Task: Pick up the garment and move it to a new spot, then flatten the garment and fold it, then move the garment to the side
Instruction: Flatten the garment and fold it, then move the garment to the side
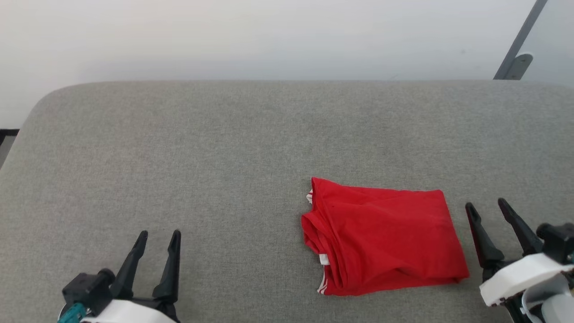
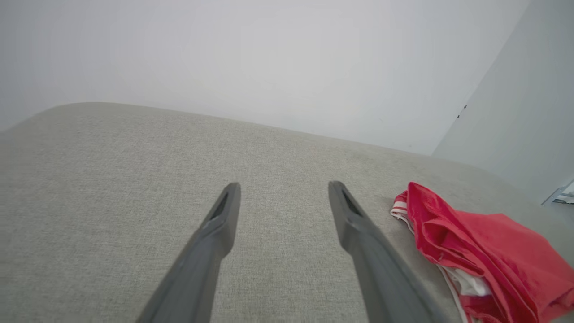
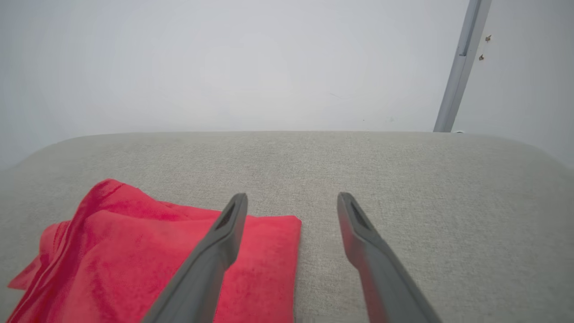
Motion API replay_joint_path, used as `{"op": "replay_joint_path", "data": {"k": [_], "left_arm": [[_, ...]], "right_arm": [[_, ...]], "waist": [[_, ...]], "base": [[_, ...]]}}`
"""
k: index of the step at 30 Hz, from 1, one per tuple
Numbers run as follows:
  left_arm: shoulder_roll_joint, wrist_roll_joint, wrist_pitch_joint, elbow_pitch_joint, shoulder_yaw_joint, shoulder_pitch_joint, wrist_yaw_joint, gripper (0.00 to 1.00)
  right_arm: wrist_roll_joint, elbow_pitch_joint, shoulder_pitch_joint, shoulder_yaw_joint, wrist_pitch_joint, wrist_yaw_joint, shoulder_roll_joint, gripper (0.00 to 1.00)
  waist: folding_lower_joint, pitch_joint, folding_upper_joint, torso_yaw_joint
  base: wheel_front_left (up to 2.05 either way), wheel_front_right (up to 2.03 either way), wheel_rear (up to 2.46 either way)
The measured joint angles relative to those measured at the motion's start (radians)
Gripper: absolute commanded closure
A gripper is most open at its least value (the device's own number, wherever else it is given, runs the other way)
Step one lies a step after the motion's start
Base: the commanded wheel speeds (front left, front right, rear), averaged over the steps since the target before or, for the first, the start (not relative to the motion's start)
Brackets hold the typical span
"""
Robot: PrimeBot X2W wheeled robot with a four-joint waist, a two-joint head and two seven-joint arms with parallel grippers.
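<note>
**Item 1: the garment** (image 1: 383, 240). Red jersey shirt, folded into a rough rectangle, lying flat on the grey padded surface (image 1: 224, 148). It is sitting right of the middle, towards the near edge and well away from the far edge and the rounded far-left corner. No claw is touching it.
- Head view is showing the whole outline, with striped trim (image 1: 323, 287) peeking out along the left side.
- Left wrist view is looking at the garment (image 2: 493, 251) from its open left side, adding the stacked layers, a white inner fold (image 2: 468, 285) and the striped trim (image 2: 399, 208).
- Right wrist view is giving the garment (image 3: 134, 251) as plain red cloth, with one finger crossing in front of its right corner.

**Item 2: left gripper** (image 1: 159, 233). Hovering near the near edge, left part of the surface, well apart from the garment. In its wrist view the left gripper (image 2: 283, 186) is standing spread wide with bare grey fabric between the fingers.

**Item 3: right gripper** (image 1: 485, 204). Waiting just beside the garment's right edge. In its wrist view the right gripper (image 3: 292, 196) is gaping and holding nothing.

**Item 4: surroundings.** Pale wall (image 1: 269, 36) is running behind the far edge, with a slanted metal strip (image 1: 520, 40) at the far-right corner.
</note>
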Motion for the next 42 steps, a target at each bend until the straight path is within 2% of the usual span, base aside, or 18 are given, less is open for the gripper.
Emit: {"op": "replay_joint_path", "data": {"k": [9,18,24,35,39,42], "left_arm": [[-0.004,0.047,0.000,-0.067,0.051,0.090,0.000,0.00],[-0.028,0.064,0.000,-0.163,0.100,0.208,0.000,0.00],[-0.040,0.069,0.000,-0.183,0.111,0.226,0.000,0.00],[-0.041,0.070,0.000,-0.183,0.104,0.221,0.000,0.00],[-0.047,0.070,0.000,-0.183,0.096,0.199,0.000,0.00],[-0.048,0.067,0.000,-0.179,0.083,0.175,0.000,0.00]], "right_arm": [[-0.075,-0.118,0.123,-0.108,-0.010,0.000,0.050,0.00],[-0.077,-0.219,0.260,-0.204,-0.004,0.000,0.075,0.00],[-0.085,-0.270,0.297,-0.234,0.016,0.000,0.095,0.00],[-0.084,-0.282,0.301,-0.221,0.069,0.000,0.112,0.00],[-0.074,-0.267,0.242,-0.189,0.153,0.000,0.084,0.00],[-0.064,-0.264,0.173,-0.143,0.253,0.000,0.031,0.00]], "waist": [[0.0000,-0.026,0.0000,-0.008],[0.0000,-0.044,0.0000,-0.001],[0.0000,-0.045,0.0000,0.003],[0.0000,-0.046,0.0000,0.008],[0.0000,-0.030,0.0000,0.012],[0.0000,-0.008,0.0000,0.013]], "base": [[0.00,0.00,0.00],[0.00,0.00,0.00],[0.00,0.00,0.00],[0.00,0.00,0.00],[0.00,0.00,0.00],[0.00,0.00,0.00]]}}
